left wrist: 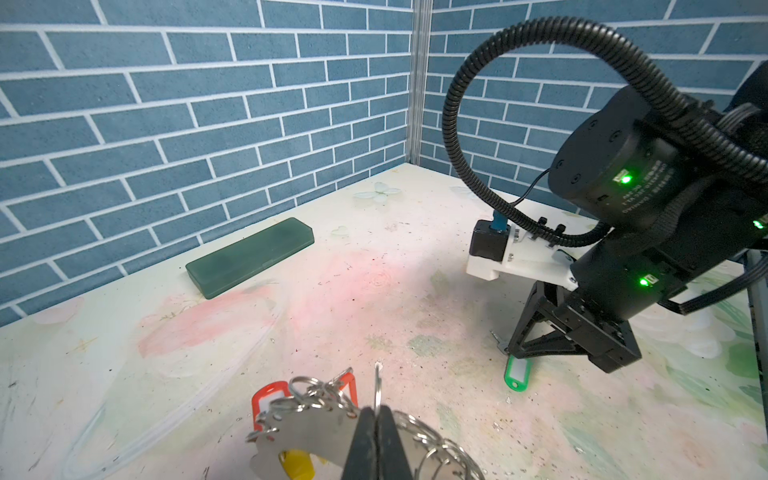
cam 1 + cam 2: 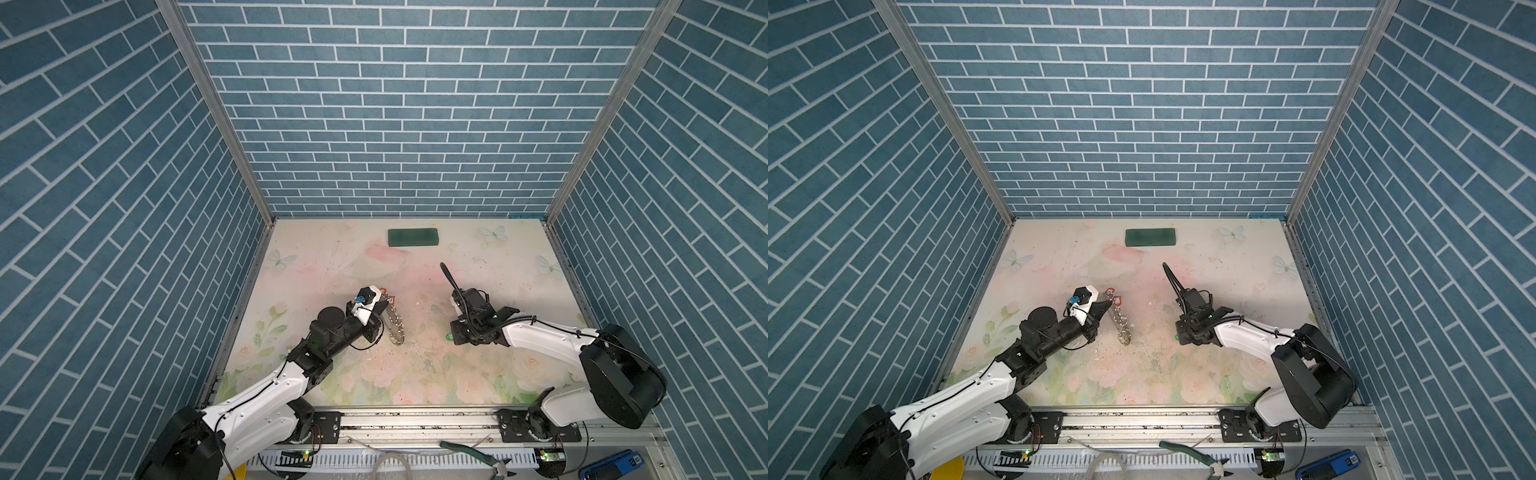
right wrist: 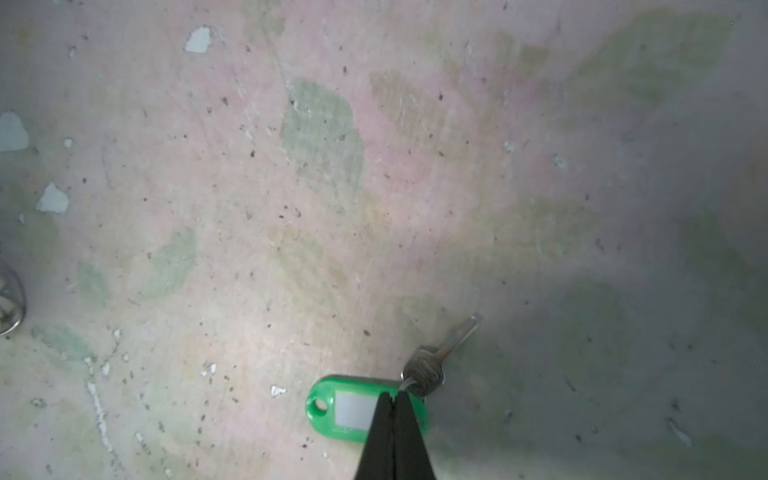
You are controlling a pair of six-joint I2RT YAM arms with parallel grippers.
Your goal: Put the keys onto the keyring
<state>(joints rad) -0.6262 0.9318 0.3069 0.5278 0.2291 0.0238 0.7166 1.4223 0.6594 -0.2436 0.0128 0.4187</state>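
Note:
The keyring (image 1: 299,428), a flat grey hoop fringed with small silver split rings, shows nearly edge-on in both top views (image 2: 397,328) (image 2: 1121,324). Red tags (image 1: 266,399) (image 2: 390,298) and a yellow tag (image 1: 297,463) hang from it. My left gripper (image 1: 377,411) (image 2: 381,309) is shut on one split ring, which stands up between its fingertips. On the table to the right lies a silver key (image 3: 432,365) with a green tag (image 3: 349,409) (image 1: 517,374) (image 2: 449,336). My right gripper (image 3: 392,397) (image 1: 509,353) points down, shut on the small ring joining that key and tag.
A dark green rectangular block (image 2: 413,238) (image 1: 249,257) lies near the back wall. Blue brick-pattern walls close in three sides. Beyond the front rail lie pliers (image 2: 478,451) and a blue device (image 2: 611,465). Paint chips dot the floral tabletop (image 2: 415,374).

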